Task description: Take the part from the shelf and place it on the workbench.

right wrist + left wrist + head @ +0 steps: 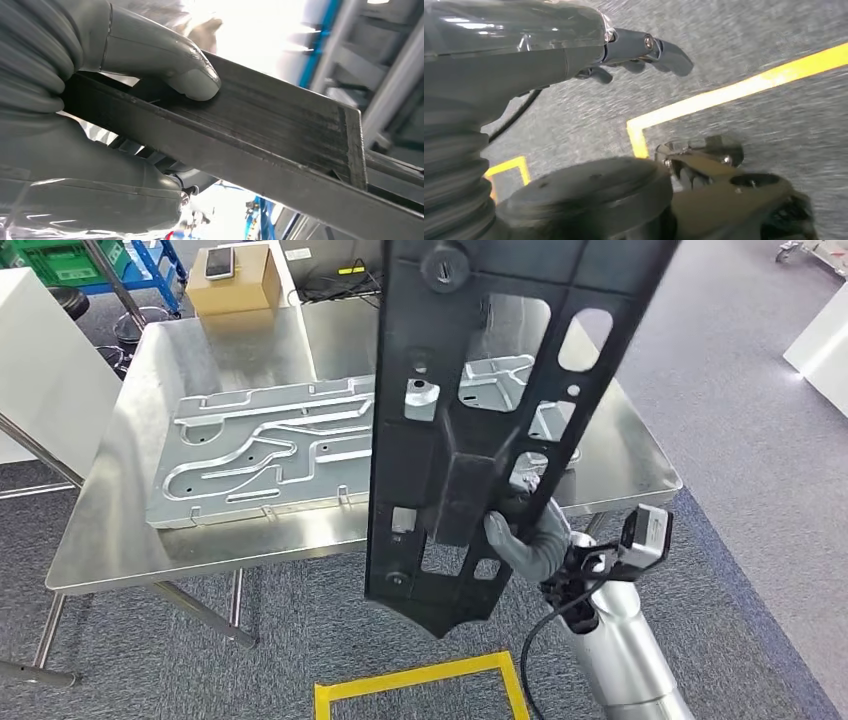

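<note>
Right hand (527, 535) grips the black part (470, 420) — a long flat panel with cut-outs — near its lower end, at a raised boxy rib. In the right wrist view the thumb (165, 60) presses flat on one face of the dark rib (260, 125) while the rest of the hand wraps the other side. The part rises steeply from the hand, tilted, its upper end running out of the head view's top edge; its lower tip hangs just below the hand, over grey carpet near a yellow floor marking (420, 685).

Beyond the hand and the part stands the shiny metal surface (120, 530), carrying a stamped silver plate (260, 455). A cardboard box (235, 280) sits past its far edge.

Left hand (624, 55) hangs over the carpet — fingers slightly curled but apart, holding nothing.
</note>
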Robot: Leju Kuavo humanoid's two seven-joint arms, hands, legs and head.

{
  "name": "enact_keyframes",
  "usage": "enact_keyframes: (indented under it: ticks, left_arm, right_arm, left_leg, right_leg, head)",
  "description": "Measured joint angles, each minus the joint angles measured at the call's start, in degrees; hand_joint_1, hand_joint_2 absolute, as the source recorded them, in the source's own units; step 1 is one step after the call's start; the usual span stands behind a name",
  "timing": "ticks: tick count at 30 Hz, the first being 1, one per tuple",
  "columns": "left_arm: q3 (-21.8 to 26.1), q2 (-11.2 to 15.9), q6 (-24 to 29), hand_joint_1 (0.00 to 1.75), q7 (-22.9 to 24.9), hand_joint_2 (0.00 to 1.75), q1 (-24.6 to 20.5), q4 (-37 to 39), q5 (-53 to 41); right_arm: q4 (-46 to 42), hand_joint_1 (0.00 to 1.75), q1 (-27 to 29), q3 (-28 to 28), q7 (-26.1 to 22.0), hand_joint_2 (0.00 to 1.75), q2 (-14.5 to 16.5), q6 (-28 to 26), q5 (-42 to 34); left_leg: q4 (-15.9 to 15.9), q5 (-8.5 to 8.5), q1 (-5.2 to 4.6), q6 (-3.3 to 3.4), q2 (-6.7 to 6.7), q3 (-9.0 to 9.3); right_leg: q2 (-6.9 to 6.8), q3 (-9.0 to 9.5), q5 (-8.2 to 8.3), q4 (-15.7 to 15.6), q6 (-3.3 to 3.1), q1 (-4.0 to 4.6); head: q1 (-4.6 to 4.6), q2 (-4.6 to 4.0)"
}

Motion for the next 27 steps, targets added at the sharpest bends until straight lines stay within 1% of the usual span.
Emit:
enact_keyframes:
  ticks: [1, 2, 4, 5, 6, 7, 8, 9, 10, 11, 12, 14, 15, 16, 17, 18, 19, 20, 21, 22, 23, 24, 25, 26, 27]
  left_arm:
    - [0.0, 0.0, -0.1, 0.0, 0.0, 1.75, -0.1, 0.0, -0.2]
    - [0.0, 0.0, -0.2, 0.0, 0.0, 1.75, -0.3, 0.0, -0.4]
    - [0.0, 0.0, -0.3, 0.0, 0.1, 1.75, -0.2, 0.0, -0.6]
    - [0.0, 0.1, -0.3, 0.0, 0.1, 1.75, -0.1, 0.0, -0.7]
    - [0.0, 0.1, -0.3, 0.0, 0.1, 1.75, -0.1, 0.0, -0.7]
    - [0.0, 0.1, -0.3, 0.0, 0.1, 1.75, -0.1, 0.0, -0.8]
    - [0.0, 0.2, -0.3, 0.0, 0.1, 1.75, -0.2, 0.0, -0.9]
    - [0.0, 0.3, -0.3, 0.0, 0.0, 1.75, -0.3, 0.0, -1.0]
    - [0.0, 0.3, -0.3, 0.0, 0.0, 1.75, -0.4, 0.0, -1.1]
    - [0.0, 0.4, -0.3, 0.0, -0.1, 1.75, -0.4, 0.0, -1.2]
    - [-0.1, 0.4, -0.3, 0.0, -0.1, 1.75, -0.5, 0.0, -1.3]
    - [-0.1, 0.4, -0.4, 0.0, -0.2, 1.75, -0.7, 0.0, -1.5]
    - [-0.1, 0.4, -0.6, 0.0, -0.3, 1.75, -0.8, 0.0, -1.5]
    - [-0.1, 0.4, -0.9, 0.0, -0.5, 1.75, -0.8, 0.0, -1.6]
    - [-0.2, 0.4, -1.2, 0.0, -0.7, 1.75, -0.7, 0.0, -1.7]
    - [-0.2, 0.3, -1.7, 0.0, -0.9, 1.75, -0.7, 0.0, -1.8]
    - [-0.3, 0.2, -2.3, 0.0, -1.1, 1.75, -0.6, 0.0, -2.1]
    - [-0.4, 0.1, -2.7, 0.0, -1.3, 1.75, -0.6, 0.0, -2.3]
    - [-0.4, 0.0, -3.0, 0.0, -1.5, 1.75, -0.7, 0.0, -2.5]
    - [-0.5, -0.1, -3.2, 0.0, -1.7, 1.75, -0.9, 0.0, -2.5]
    - [-0.6, -0.2, -3.3, 0.0, -1.9, 1.75, -1.1, 0.0, -2.5]
    - [-0.7, -0.3, -3.3, 0.0, -2.0, 1.75, -1.3, 0.0, -2.4]
    - [-0.8, -0.3, -3.3, 0.0, -2.2, 1.75, -1.5, 0.0, -2.3]
    - [-0.8, -0.3, -3.3, 0.0, -2.4, 1.75, -1.6, 0.0, -2.2]
    - [-0.9, -0.3, -3.3, 0.0, -2.5, 1.75, -1.7, 0.0, -2.2]
  right_arm:
    - [0.9, 1.75, -2.8, 0.0, 1.2, 1.75, -0.6, -0.3, 0.0]
    - [2.0, 1.75, -5.7, 0.0, 2.3, 1.75, -1.1, -0.5, -0.2]
    - [4.2, 1.75, -11.1, 0.0, 3.8, 1.75, -2.1, -0.6, -0.6]
    - [5.3, 1.75, -13.7, 0.0, 4.3, 1.75, -2.4, -0.8, -0.2]
    - [6.5, 1.75, -16.4, 0.2, 5.0, 1.75, -2.9, -1.3, 0.6]
    - [8.1, 1.75, -19.5, 0.5, 5.9, 1.75, -3.3, -1.9, 1.7]
    - [10.0, 1.75, -23.0, 0.9, 6.8, 1.75, -3.6, -2.6, 3.0]
    - [12.1, 1.75, -26.7, 1.3, 7.7, 1.75, -4.0, -3.4, 4.2]
    - [14.3, 1.75, -30.6, 1.7, 8.5, 1.75, -4.2, -4.0, 4.9]
    - [16.6, 1.75, -34.8, 2.1, 9.2, 1.75, -4.3, -4.3, 5.4]
    - [19.2, 1.75, -39.1, 2.6, 9.7, 1.75, -4.4, -4.7, 5.8]
    - [25.2, 1.75, -47.5, 3.9, 10.3, 1.75, -4.4, -5.9, 7.5]
    - [28.2, 1.75, -51.0, 5.0, 10.4, 1.75, -4.5, -7.3, 9.7]
    - [30.9, 1.75, -53.9, 6.4, 10.4, 1.75, -4.6, -10.1, 13.4]
    - [33.4, 1.75, -56.5, 8.6, 10.8, 1.75, -4.7, -14.9, 19.4]
    - [35.7, 1.75, -58.9, 11.4, 11.8, 1.75, -4.7, -21.4, 27.8]
    - [37.9, 1.75, -60.7, 14.7, 13.4, 1.75, -4.7, -28.7, 38.0]
    - [40.3, 1.75, -62.1, 18.0, 15.1, 1.75, -4.7, -35.6, 48.9]
    - [42.7, 1.75, -62.9, 20.9, 16.6, 1.75, -4.4, -41.0, 59.0]
    - [45.3, 1.75, -63.1, 23.3, 17.8, 1.75, -3.9, -45.1, 67.2]
    - [48.2, 1.75, -62.9, 25.3, 18.6, 1.75, -3.2, -48.4, 73.0]
    - [50.9, 1.75, -62.2, 26.7, 19.3, 1.75, -2.4, -51.2, 76.0]
    - [53.5, 1.75, -61.2, 27.7, 19.7, 1.75, -1.7, -53.7, 77.2]
    - [55.6, 1.75, -60.2, 28.3, 20.0, 1.75, -1.0, -56.0, 77.3]
    - [57.5, 1.75, -59.2, 28.8, 20.2, 1.75, -0.2, -57.7, 77.1]
  left_leg:
    - [-0.3, 0.03, 0.01, 0.18, 0.0, -0.77]
    - [-2.6, 1.6, 0.01, 0.45, 0.01, -0.6]
    - [-10.0, 7.58, -0.14, 1.23, 0.08, 1.14]
    - [-13.1, 9.75, -0.42, 1.59, 0.18, 1.88]
    - [-15.0, 11.21, -0.79, 1.96, 0.26, 2.28]
    - [-15.8, 11.67, -1.21, 2.24, 0.33, 2.34]
    - [-16.1, 11.63, -1.57, 2.49, 0.35, 2.47]
    - [-16.5, 12.01, -1.64, 2.77, 0.34, 2.79]
    - [-16.9, 12.08, -1.61, 3.03, 0.31, 3.18]
    - [-17.3, 12.09, -1.51, 3.32, 0.29, 3.62]
    - [-17.5, 11.97, -1.4, 3.58, 0.28, 4.02]
    - [-17.4, 11.39, -1.43, 3.93, 0.22, 4.53]
    - [-17.4, 10.98, -1.42, 3.98, 0.13, 4.92]
    - [-17.4, 10.53, -1.4, 3.96, -0.03, 5.44]
    - [-17.3, 9.98, -1.36, 3.89, -0.25, 6.12]
    - [-17.2, 9.35, -1.34, 3.78, -0.46, 6.89]
    - [-17.1, 8.72, -1.28, 3.65, -0.64, 7.46]
    - [-17.0, 8.18, -1.26, 3.42, -0.76, 7.91]
    - [-16.9, 7.79, -1.15, 3.17, -0.84, 8.07]
    - [-17.0, 7.58, -1.0, 2.87, -0.86, 8.08]
    - [-17.0, 7.45, -0.87, 2.52, -0.85, 8.16]
    - [-17.2, 7.26, -0.79, 2.19, -0.81, 8.2]
    - [-17.0, 6.97, -0.75, 1.82, -0.71, 8.26]
    - [-16.2, 6.45, -0.71, 1.44, -0.62, 7.93]
    - [-13.9, 5.38, -0.62, 1.05, -0.51, 6.68]
  right_leg:
    - [0.06, 0.52, -0.4, 0.0, -0.02, 0.14]
    - [0.12, 1.16, -0.82, 0.0, 0.01, 0.28]
    - [0.18, 2.37, -1.66, 0.0, 0.16, 0.45]
    - [0.21, 2.69, -1.94, -0.1, 0.37, 0.41]
    - [0.26, 2.75, -2.11, -0.1, 0.65, 0.28]
    - [0.31, 2.68, -2.21, -0.2, 1.01, 0.05]
    - [0.39, 2.56, -2.28, -0.2, 1.44, -0.17]
    - [0.36, 2.47, -2.5, 0.0, 1.77, -0.39]
    - [0.28, 2.21, -2.88, 0.6, 1.98, -0.48]
    - [0.2, 1.34, -3.66, 2.4, 2.09, -0.45]
    - [0.12, -0.34, -4.79, 5.4, 2.11, -0.44]
    - [0.08, -5.27, -7.05, 13.2, 2.21, -0.32]
    - [0.07, -7.39, -7.16, 15.8, 2.29, -0.34]
    - [0.06, -8.59, -6.17, 16.6, 2.33, -0.34]
    - [0.05, -8.55, -3.86, 14.9, 2.28, -0.34]
    - [0.04, -7.47, -0.73, 11.1, 2.13, -0.33]
    - [0.07, -5.99, 1.81, 7.1, 1.92, -0.22]
    - [0.09, -4.59, 3.65, 3.5, 1.72, 0.01]
    - [0.11, -3.59, 4.22, 1.1, 1.51, 0.23]
    - [0.18, -3.16, 3.89, 0.2, 1.36, 0.5]
    - [0.24, -2.94, 3.66, -0.3, 1.21, 0.7]
    - [0.28, -2.64, 3.44, -0.8, 1.05, 0.65]
    - [0.32, -2.36, 3.39, -1.1, 0.88, 0.59]
    - [0.27, -2.02, 3.3, -1.5, 0.68, 0.44]
    - [0.19, -1.67, 3.19, -1.7, 0.48, 0.29]
  head:
    - [0.0, 0.0]
    - [0.0, 0.0]
    - [0.01, 0.0]
    - [0.01, 0.0]
    - [0.01, 0.0]
    - [0.01, 0.0]
    - [0.01, 0.0]
    - [0.01, 0.0]
    - [0.01, 0.0]
    - [0.0, 0.0]
    - [0.0, 0.0]
    - [0.0, 0.0]
    - [0.0, 0.0]
    - [0.0, 0.0]
    - [0.0, 0.0]
    - [0.0, 0.0]
    - [0.0, 0.0]
    - [0.01, 0.0]
    - [0.01, 0.0]
    - [0.02, 0.0]
    - [0.02, 0.0]
    - [0.02, 0.0]
    - [0.02, 0.0]
    - [0.02, 0.0]
    - [0.01, 0.0]
